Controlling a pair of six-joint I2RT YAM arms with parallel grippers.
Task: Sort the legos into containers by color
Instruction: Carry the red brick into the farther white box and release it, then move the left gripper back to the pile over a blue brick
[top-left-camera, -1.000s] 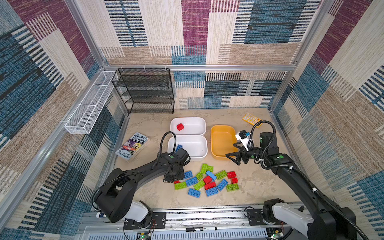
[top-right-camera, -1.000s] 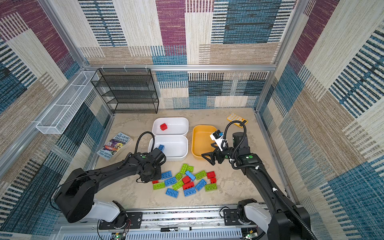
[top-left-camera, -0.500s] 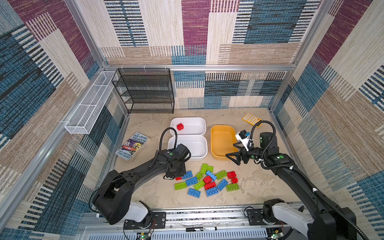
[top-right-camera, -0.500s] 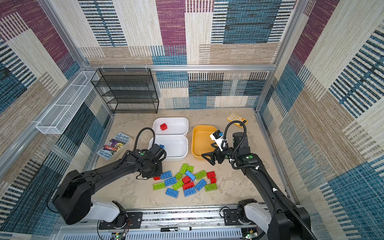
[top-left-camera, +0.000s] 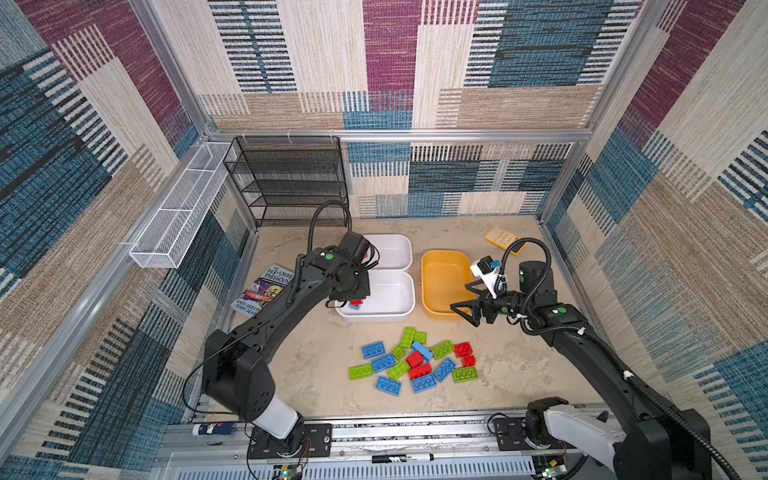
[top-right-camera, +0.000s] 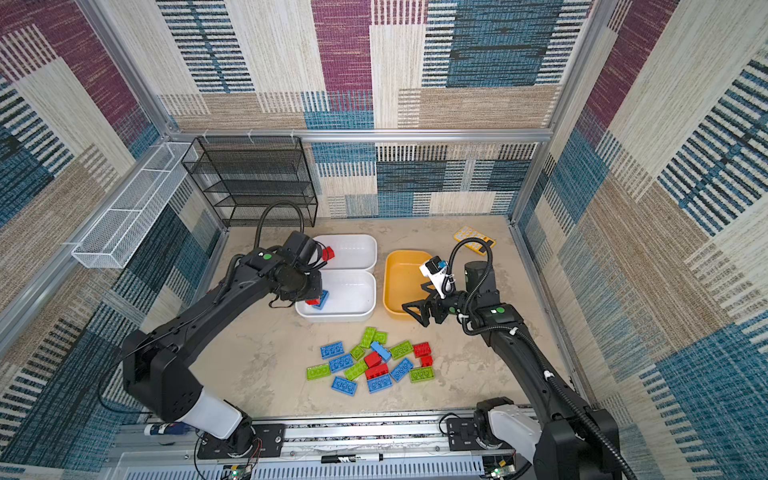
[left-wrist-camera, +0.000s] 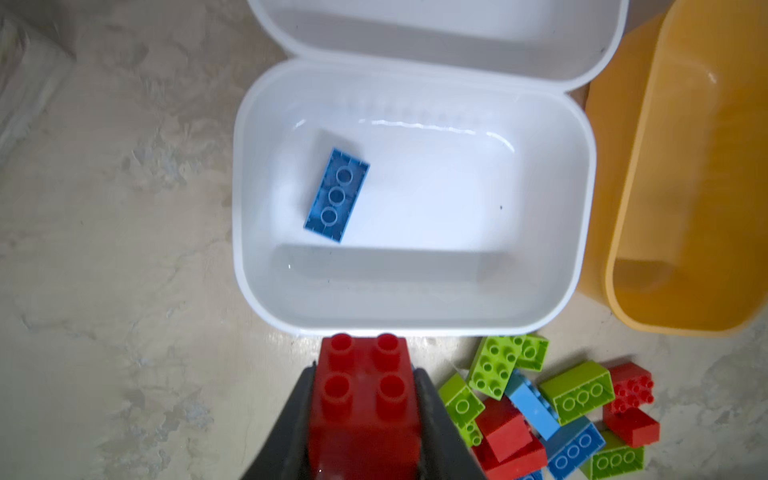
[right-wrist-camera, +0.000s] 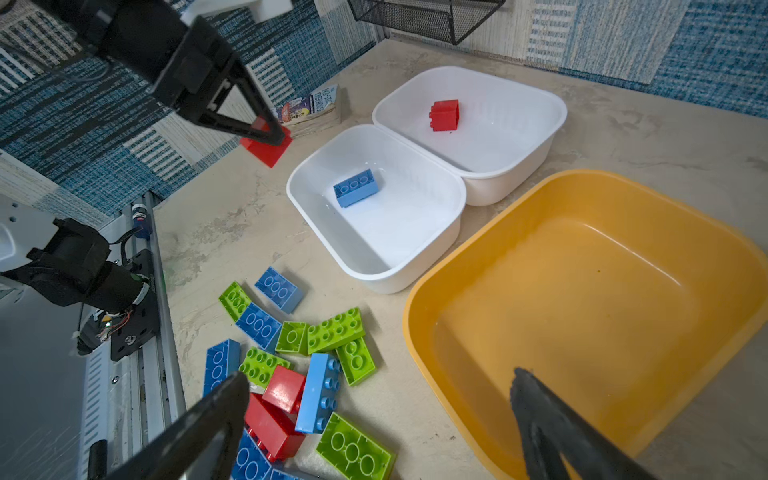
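The left tool (top-right-camera: 312, 300) is clenched on a red brick (left-wrist-camera: 362, 399), holding it above the front-left rim of the near white tub (top-left-camera: 376, 318), where a blue brick (left-wrist-camera: 336, 195) lies. A second ago this tool was low at the edge of the pile (top-left-camera: 415, 361) in front of that tub. The right tool (top-left-camera: 463, 314), spread wide and empty, hangs right of the tub over the yellow tub (top-left-camera: 428, 286)'s near corner. Bare counter (top-left-camera: 316, 365) lies left of the tub, and the far white tub (right-wrist-camera: 552, 124) sits against it behind.

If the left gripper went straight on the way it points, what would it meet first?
Probably the nearer white tub, its wall or floor beside the blue brick; depth is hard to judge.
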